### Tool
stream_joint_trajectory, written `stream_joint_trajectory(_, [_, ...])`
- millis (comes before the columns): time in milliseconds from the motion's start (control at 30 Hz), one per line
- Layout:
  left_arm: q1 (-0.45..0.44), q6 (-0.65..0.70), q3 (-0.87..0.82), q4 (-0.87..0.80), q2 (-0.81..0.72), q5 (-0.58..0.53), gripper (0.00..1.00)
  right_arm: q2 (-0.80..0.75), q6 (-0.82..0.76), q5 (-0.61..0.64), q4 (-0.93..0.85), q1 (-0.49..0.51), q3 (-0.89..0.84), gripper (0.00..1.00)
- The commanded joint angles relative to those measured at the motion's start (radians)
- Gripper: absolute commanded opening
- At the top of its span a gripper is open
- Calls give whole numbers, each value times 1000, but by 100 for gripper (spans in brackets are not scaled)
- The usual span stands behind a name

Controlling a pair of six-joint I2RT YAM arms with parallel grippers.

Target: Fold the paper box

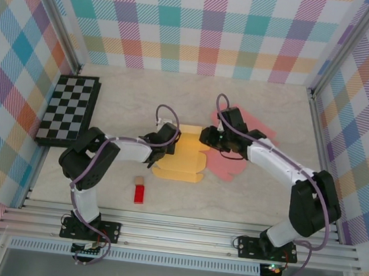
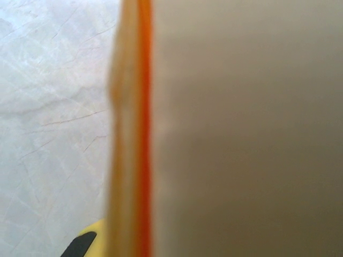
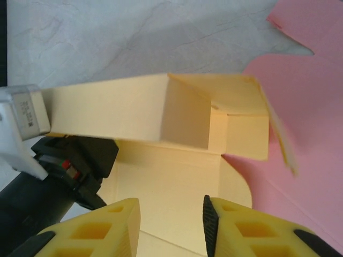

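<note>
The right gripper [image 3: 171, 230] had its 2 yellow fingers [image 3: 96, 230] apart at the bottom of the right wrist view, with nothing between them. It hovered over the flat yellow floor of the box [image 3: 161, 176]. Beyond that floor, 1 long wall stood raised across the middle of the frame. A short side panel was folded in at its right end, and a loose flap hung off to the right. The inside of this half-formed box was bare yellow card.

The left gripper [image 3: 59, 160], black and white at the left of that frame, was closed on the left end of the raised wall. In its own wrist view the card ran edge-on and blurred from top to bottom, with 1 yellow fingertip [image 2: 88, 243] at the lower left.

A pink sheet [image 3: 305, 107] lay flat at the right, tucked partly under the box.

From above, the box sat at the centre of the table [image 1: 130, 84], between the 2 grippers. A checkerboard [image 1: 68, 110] lay at the left, well apart. A red block [image 1: 139, 194] lay below and left of the box.
</note>
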Motion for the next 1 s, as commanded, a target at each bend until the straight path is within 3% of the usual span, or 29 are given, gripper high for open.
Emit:
stream_joint_trajectory(0, [19, -93, 26, -93, -7, -43, 0, -1, -12, 34, 22, 43, -37, 36])
stream_joint_trajectory(200, [28, -160, 34, -139, -4, -68, 0, 105, 29, 28, 239, 32, -74, 32])
stream_joint_trajectory(400, [30, -179, 39, -156, -4, -64, 0, 185, 13, 32, 393, -49, -91, 22])
stream_joint_trajectory(967, [30, -199, 68, -194, 16, -72, 0, 369, -19, 50, 426, -100, -10, 20])
